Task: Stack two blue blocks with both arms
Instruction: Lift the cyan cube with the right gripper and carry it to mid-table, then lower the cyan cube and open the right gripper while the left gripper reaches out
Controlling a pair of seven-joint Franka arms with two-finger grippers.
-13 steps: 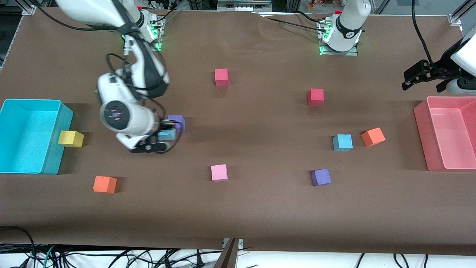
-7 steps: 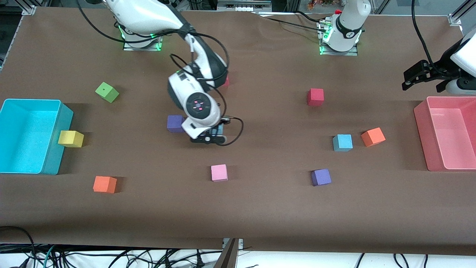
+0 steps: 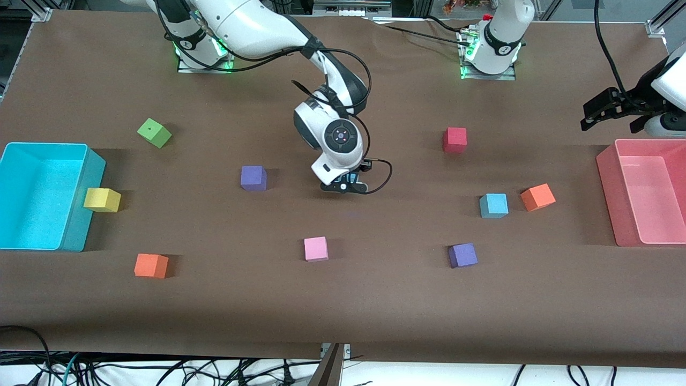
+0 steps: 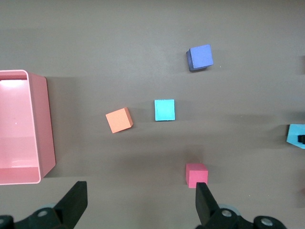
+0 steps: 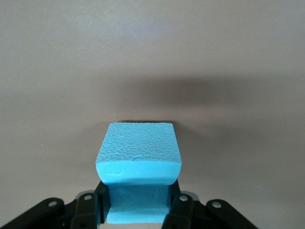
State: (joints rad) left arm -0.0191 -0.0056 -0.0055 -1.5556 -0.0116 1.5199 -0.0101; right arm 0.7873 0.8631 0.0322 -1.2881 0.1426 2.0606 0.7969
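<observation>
One blue block (image 5: 138, 151) is up off the bench (image 3: 375, 300), pinched between the fingers of the right gripper (image 3: 347, 182), which is over the bare middle of the bench, between the purple cube (image 3: 253, 178) and the red cube (image 3: 454, 140). In the right wrist view the foam bulges where the fingers squeeze it. The second blue block (image 3: 493, 205) sits on the bench toward the left arm's end, just beside the orange cube (image 3: 537, 197), with another purple cube (image 3: 462, 255) nearer the front camera. The left gripper (image 3: 611, 110) waits up above the pink bin (image 3: 605, 177), its fingers (image 4: 204, 202) spread wide with nothing between them.
</observation>
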